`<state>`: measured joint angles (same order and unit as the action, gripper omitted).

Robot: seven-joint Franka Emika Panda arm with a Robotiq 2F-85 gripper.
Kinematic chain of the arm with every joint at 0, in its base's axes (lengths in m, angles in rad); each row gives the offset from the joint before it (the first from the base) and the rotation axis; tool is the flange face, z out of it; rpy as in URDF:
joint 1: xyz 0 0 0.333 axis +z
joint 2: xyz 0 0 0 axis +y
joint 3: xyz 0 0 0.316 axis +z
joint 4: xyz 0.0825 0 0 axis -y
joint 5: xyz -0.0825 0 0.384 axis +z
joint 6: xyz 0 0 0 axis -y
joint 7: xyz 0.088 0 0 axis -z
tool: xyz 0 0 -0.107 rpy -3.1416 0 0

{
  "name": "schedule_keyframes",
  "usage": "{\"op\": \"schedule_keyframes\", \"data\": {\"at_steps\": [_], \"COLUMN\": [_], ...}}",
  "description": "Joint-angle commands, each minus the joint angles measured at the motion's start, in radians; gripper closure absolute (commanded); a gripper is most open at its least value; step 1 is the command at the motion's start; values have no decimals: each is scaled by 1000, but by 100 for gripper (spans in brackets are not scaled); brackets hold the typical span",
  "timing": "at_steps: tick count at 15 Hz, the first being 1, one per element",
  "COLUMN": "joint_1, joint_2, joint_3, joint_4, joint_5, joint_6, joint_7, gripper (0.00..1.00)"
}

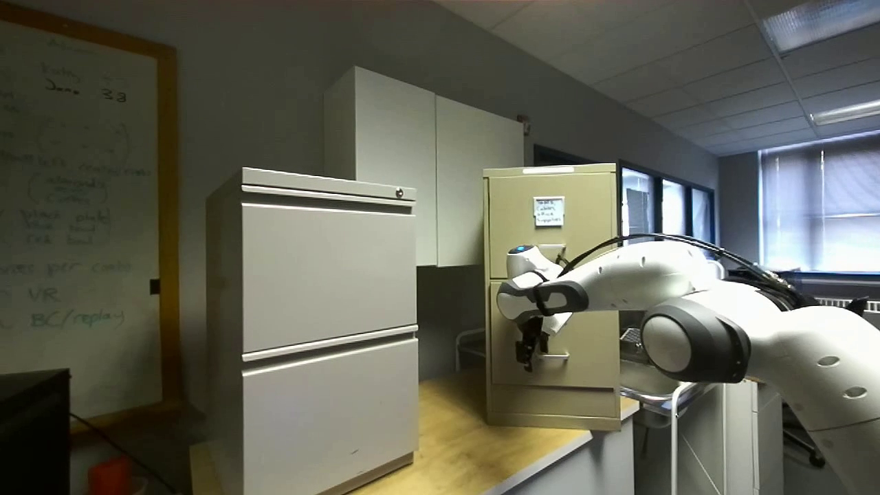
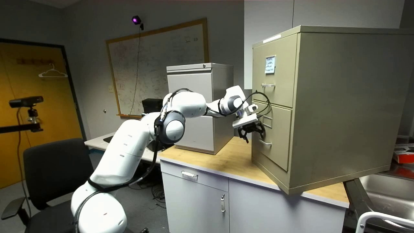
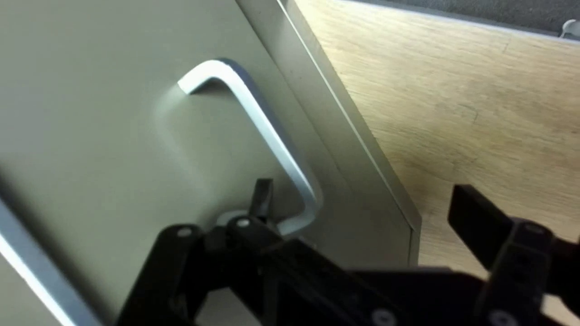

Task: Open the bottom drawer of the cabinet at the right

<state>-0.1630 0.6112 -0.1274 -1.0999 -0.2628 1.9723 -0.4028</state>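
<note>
Bright window (image 1: 821, 206), otherwise dim light

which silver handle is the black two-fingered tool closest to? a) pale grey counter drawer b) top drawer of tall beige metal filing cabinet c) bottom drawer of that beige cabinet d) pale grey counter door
c, since in the wrist view the black two-fingered tool stands open right by the bent silver metal handle of the flat beige metal bottom drawer
</note>
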Motion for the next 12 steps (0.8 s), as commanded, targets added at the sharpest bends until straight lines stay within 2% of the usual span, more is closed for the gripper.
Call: {"op": "schedule_keyframes", "data": {"at_steps": [1, 2, 3, 4, 6, 9, 12], "joint_1": [-29, -34, -37, -40, -52, -66, -90], "joint_2": [84, 93, 95, 100, 101, 91, 101], "joint_3": [12, 14, 18, 21, 31, 31, 35], "joint_4": [118, 126, 133, 142, 145, 141, 162], "joint_5": [4, 10, 17, 23, 42, 71, 101], "joint_6": [-61, -72, -78, -83, -87, -74, -70], "joint_7": [-59, -62, -63, -64, -66, -81, -121], "gripper": [0, 0, 5, 27, 31, 51, 77]}}
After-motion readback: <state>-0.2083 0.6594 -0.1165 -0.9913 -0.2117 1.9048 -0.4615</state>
